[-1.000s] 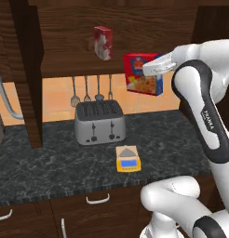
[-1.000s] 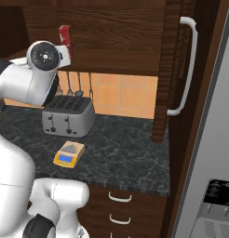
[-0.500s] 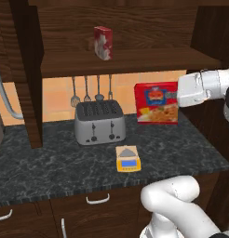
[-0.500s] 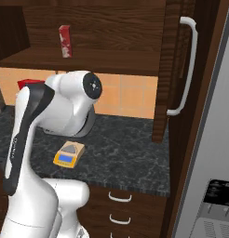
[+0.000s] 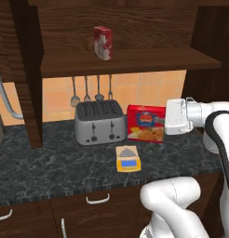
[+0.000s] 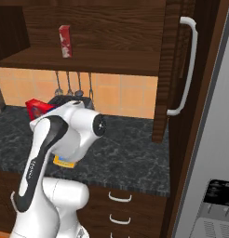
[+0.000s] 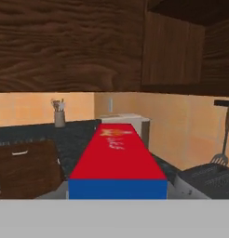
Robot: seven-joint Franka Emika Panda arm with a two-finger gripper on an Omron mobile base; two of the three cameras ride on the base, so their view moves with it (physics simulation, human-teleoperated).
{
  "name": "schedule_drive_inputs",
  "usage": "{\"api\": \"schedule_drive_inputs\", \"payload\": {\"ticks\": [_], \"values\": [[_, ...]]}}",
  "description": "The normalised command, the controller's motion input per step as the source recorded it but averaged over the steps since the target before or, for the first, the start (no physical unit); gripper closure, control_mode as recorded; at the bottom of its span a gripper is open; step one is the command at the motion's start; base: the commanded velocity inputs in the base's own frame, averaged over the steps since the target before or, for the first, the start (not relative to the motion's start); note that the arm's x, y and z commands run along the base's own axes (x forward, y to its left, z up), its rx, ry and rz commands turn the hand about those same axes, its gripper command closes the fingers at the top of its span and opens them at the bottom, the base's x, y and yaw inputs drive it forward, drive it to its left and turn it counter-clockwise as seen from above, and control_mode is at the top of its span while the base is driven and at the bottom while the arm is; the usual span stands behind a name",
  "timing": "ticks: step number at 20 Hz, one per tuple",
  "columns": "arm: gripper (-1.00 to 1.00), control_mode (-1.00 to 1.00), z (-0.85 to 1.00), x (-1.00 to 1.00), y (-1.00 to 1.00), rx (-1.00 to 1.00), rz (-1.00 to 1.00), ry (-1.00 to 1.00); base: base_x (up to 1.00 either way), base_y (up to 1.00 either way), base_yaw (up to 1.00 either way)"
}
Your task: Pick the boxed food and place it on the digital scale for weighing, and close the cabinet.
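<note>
The gripper [image 5: 165, 122] pinches the boxed food [image 5: 145, 123] upright, long axis left-right, one fingertip visible against the box's front at its right edge

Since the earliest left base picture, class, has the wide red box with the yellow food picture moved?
Yes. The wide red box, held in the shut gripper, has dropped from shelf height to beside the silver toaster, above the black counter.
</note>
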Motion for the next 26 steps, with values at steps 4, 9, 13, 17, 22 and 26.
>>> {"api": "schedule_drive_inputs", "payload": {"ticks": [4, 9, 13, 17, 22, 26], "values": [[1.00, -1.00, -0.46, 0.32, -0.47, 0.15, 0.23, 0.04, 0.00, 0.00, 0.00], [1.00, -1.00, -0.32, 0.50, -0.22, 0.13, 0.29, 0.05, 0.00, 0.00, 0.00], [1.00, -1.00, -0.25, 0.64, 0.00, 0.02, 0.14, 0.16, 0.00, 0.00, 0.00], [1.00, -1.00, -0.11, 0.47, 0.02, 0.00, 0.00, 0.08, 0.00, 0.00, 0.00], [1.00, -1.00, -0.38, 0.21, 0.12, -0.09, 0.00, -0.11, 0.00, 0.00, 0.00], [1.00, -1.00, -0.25, 0.10, 0.12, -0.11, 0.00, -0.01, 0.00, 0.00, 0.00]]}}
